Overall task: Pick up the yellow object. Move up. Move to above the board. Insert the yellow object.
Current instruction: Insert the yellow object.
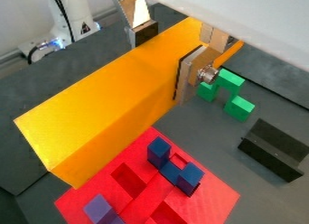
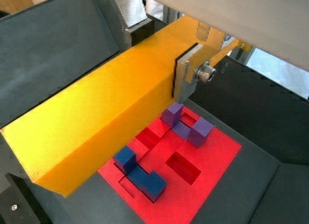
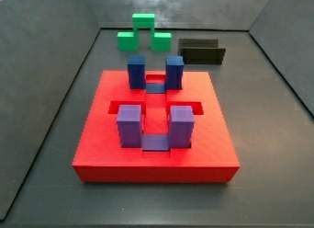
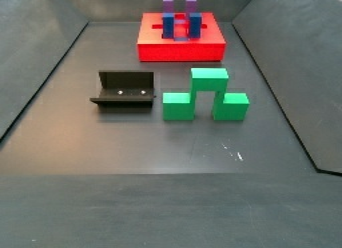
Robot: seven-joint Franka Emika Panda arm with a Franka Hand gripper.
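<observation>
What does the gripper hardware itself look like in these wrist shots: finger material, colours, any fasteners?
The gripper shows, holding a yellow bar, in both wrist views, above the board; neither side view shows it. One finger is a flat silver plate with a round metal fastener beside it. A white housing edge runs above. Black cables and a warning marking are discernible on the white arm in the first wrist view.

Wrist views down past gripper (image 1: 169, 49) onto board (image 1: 218, 202); side views from opposite ends
</observation>
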